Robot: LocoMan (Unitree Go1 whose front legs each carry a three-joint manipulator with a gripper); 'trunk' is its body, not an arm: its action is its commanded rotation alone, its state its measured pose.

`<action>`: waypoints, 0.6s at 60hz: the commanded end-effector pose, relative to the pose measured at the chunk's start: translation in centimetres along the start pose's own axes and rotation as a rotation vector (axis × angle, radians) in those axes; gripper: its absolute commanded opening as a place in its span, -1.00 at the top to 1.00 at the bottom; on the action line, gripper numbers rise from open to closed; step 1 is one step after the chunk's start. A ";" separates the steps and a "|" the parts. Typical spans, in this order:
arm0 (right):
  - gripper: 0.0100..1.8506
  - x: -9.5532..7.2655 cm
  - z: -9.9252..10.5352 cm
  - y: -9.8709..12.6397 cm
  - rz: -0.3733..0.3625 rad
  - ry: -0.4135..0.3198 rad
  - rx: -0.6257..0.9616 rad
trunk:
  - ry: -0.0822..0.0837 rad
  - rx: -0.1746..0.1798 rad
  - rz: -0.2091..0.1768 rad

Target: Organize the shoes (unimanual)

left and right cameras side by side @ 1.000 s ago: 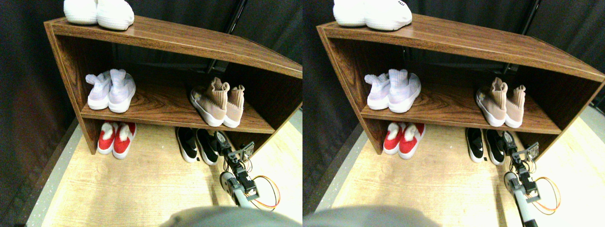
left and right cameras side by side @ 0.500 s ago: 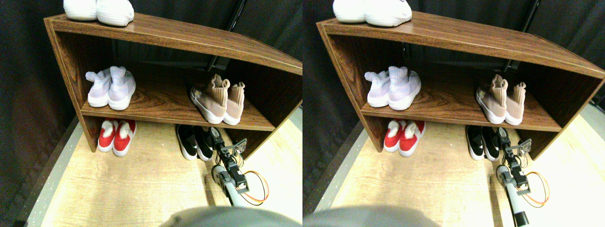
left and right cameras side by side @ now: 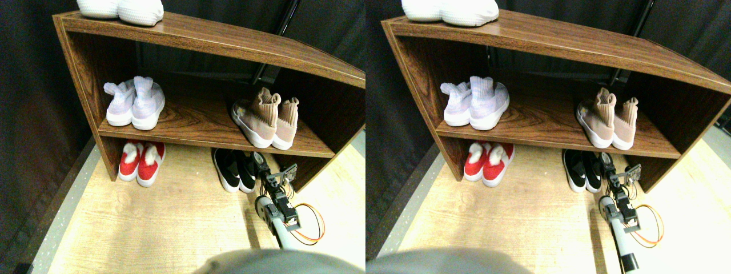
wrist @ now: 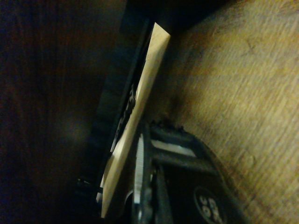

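- White shoes (left and right cameras side by side: 121,9) on the shelf unit (left and right cameras side by side: 228,45) top are cut off by the frame edge.
- Wrist view is dark; floor (wrist: 243,93), jaw frame and dark shelf wood show.
- Right gripper (left and right cameras side by side: 264,166) sits just beside the black slip-ons (left and right cameras side by side: 234,170) under the shelf; contact and jaw spread cannot be told.
- Tan sneakers (left and right cameras side by side: 265,117) stand on the middle shelf, right side.

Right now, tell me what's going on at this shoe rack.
The robot's right manipulator reaches in low on the wooden floor, its tool right beside the black slip-ons under the wooden shoe rack. No shoe is visibly held. The tan sock sneakers and a pale knit pair sit on the middle shelf, a red pair sits on the floor underneath, and white shoes rest on top. All pairs look side by side.
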 end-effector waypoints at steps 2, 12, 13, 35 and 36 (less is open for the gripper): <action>0.94 -0.2 -0.8 0.0 -0.012 0.031 0.014 | 0.025 -0.032 0.020; 0.94 -0.1 -1.3 0.0 -0.017 0.029 0.021 | 0.022 -0.033 0.022; 0.94 -0.1 -1.3 0.0 -0.017 0.029 0.021 | 0.022 -0.033 0.022; 0.94 0.0 2.5 0.1 -0.001 -0.049 -0.085 | 0.003 -0.003 -0.011; 0.94 0.0 2.7 0.1 0.000 -0.054 -0.080 | 0.001 0.000 -0.015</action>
